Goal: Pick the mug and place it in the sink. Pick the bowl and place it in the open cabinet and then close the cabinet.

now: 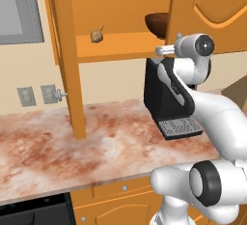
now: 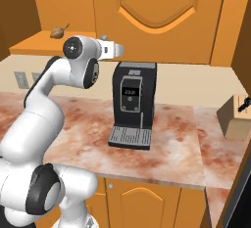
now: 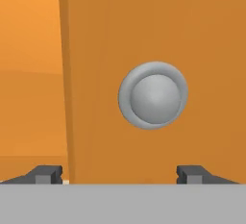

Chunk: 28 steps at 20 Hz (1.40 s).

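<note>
The cabinet (image 1: 120, 45) stands open, its left door (image 1: 67, 64) swung out toward me. On its shelf sits the dark brown bowl (image 1: 157, 23), partly hidden behind the right door (image 1: 193, 7). My gripper (image 3: 119, 174) is open, its fingertips (image 3: 48, 173) wide apart with nothing between them. It faces an orange door panel (image 3: 192, 35) at close range, and a round silver knob (image 3: 153, 94) lies straight ahead. My hand (image 2: 110, 49) hovers at the lower edge of the big arched door (image 2: 157, 21). The mug and the sink are out of view.
A black coffee machine (image 2: 132, 104) stands on the marble counter (image 1: 72, 147) right under my hand. A small tan bulb (image 1: 97, 35) lies on the cabinet shelf. Wall outlets (image 1: 36, 95) sit at the left, and a tan box (image 2: 235, 117) at the far right.
</note>
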### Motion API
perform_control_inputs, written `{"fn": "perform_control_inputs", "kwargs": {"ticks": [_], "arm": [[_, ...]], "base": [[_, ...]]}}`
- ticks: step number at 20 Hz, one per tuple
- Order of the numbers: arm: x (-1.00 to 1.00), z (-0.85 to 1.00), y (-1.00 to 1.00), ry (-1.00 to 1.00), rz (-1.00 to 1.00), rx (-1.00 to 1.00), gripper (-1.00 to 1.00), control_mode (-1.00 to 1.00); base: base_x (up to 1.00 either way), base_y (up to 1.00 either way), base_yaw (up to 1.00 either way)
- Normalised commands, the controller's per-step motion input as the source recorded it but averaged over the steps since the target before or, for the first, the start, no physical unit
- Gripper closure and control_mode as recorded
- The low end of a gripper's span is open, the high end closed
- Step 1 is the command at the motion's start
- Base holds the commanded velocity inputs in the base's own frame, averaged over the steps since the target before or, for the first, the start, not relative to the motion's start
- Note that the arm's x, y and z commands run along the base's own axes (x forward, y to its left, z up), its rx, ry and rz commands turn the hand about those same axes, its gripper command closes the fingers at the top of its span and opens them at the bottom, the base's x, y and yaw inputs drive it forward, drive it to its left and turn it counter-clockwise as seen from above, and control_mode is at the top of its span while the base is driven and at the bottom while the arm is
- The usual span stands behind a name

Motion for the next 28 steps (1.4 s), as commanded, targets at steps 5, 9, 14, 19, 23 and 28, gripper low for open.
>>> {"fn": "perform_control_inputs", "kwargs": {"ticks": [5, 9, 14, 19, 23, 28], "arm": [[0.38, -0.06, 0.0, -0.01, 0.0, 0.0, -1.0, -1.0], [0.29, -0.13, 0.0, -0.03, 0.0, 0.0, -1.0, -1.0], [0.27, -0.18, 0.0, -0.03, 0.0, 0.0, -1.0, -1.0], [0.29, -0.18, 0.0, -0.01, 0.01, 0.0, -1.0, -1.0], [0.07, -0.06, 0.13, 0.0, 0.04, 0.0, -1.0, -1.0], [-0.02, 0.0, 0.25, 0.01, 0.05, 0.0, -1.0, -1.0]], "base": [[0.0, 0.0, 0.0], [0.0, 0.0, 0.0], [0.0, 0.0, 0.0], [0.0, 0.0, 0.0], [0.0, 0.0, 0.0], [0.0, 0.0, 0.0]]}}
